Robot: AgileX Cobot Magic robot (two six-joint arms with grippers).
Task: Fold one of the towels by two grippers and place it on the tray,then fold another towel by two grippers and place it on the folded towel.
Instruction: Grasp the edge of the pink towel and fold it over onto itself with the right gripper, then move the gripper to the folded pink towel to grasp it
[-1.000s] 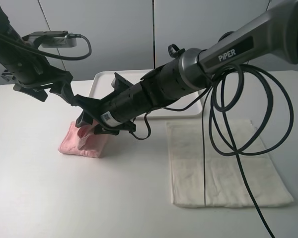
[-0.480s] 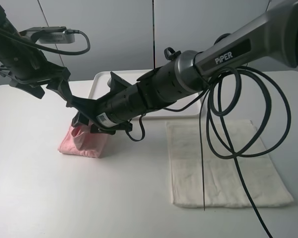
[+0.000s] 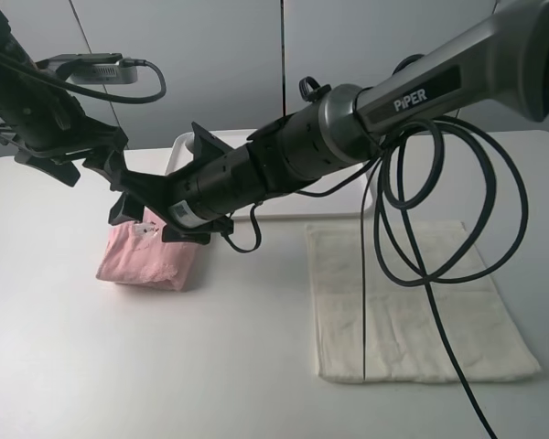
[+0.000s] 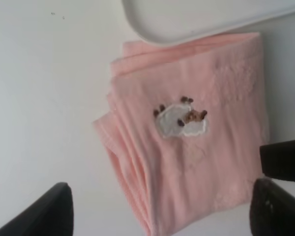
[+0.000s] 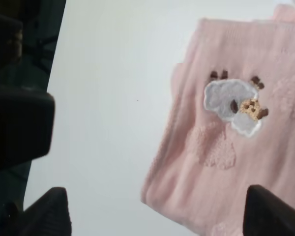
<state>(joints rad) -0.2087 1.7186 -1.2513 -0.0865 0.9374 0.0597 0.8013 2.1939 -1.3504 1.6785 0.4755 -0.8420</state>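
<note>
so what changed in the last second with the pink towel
The right gripper let go of the pink towel's raised flap and opened. The flap dropped, so the towel now lies folded flat. The left gripper stayed open above it. The cream-white towel and the tray did not move.

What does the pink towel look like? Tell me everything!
The pink towel is soft, fluffy terry cloth, folded into a thick square with layered edges showing along one side. On top is a small stitched patch, white with brown bits, like a tiny animal. It lies flat on the white table beside the tray, not on it. The left gripper and right gripper hover open above it, neither holding it.
</note>
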